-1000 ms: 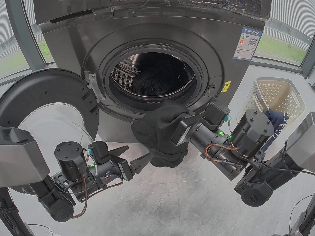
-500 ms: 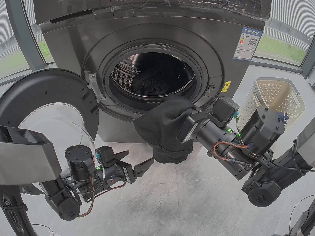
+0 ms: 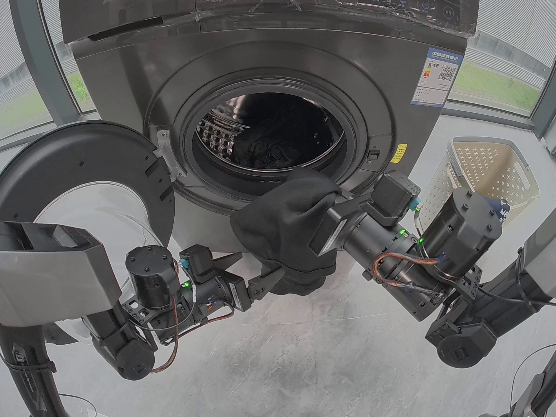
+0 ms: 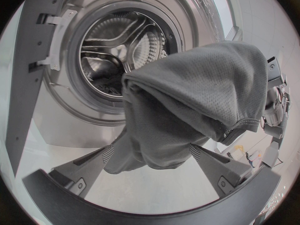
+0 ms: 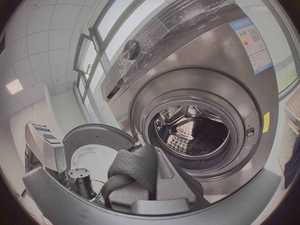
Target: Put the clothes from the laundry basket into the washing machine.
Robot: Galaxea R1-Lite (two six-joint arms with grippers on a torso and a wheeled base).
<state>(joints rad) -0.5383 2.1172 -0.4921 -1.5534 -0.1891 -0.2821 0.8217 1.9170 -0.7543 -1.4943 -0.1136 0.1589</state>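
The right gripper (image 5: 149, 185) pinches a dark garment (image 3: 286, 227) just outside the washing machine (image 3: 133, 82), at the lower rim of its opening. The left gripper (image 3: 260, 266) is spread wide, and the garment's hanging end seems to sit between its fingers. The laundry basket (image 3: 492, 166) stands to the right.

Likely a lab, washing machine (image 3: 145, 76), window wall (image 5: 125, 16), grey floor (image 3: 324, 354)

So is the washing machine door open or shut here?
Open. The door is swung wide to the robot's left, and the drum shows through the round opening with dark clothes inside.
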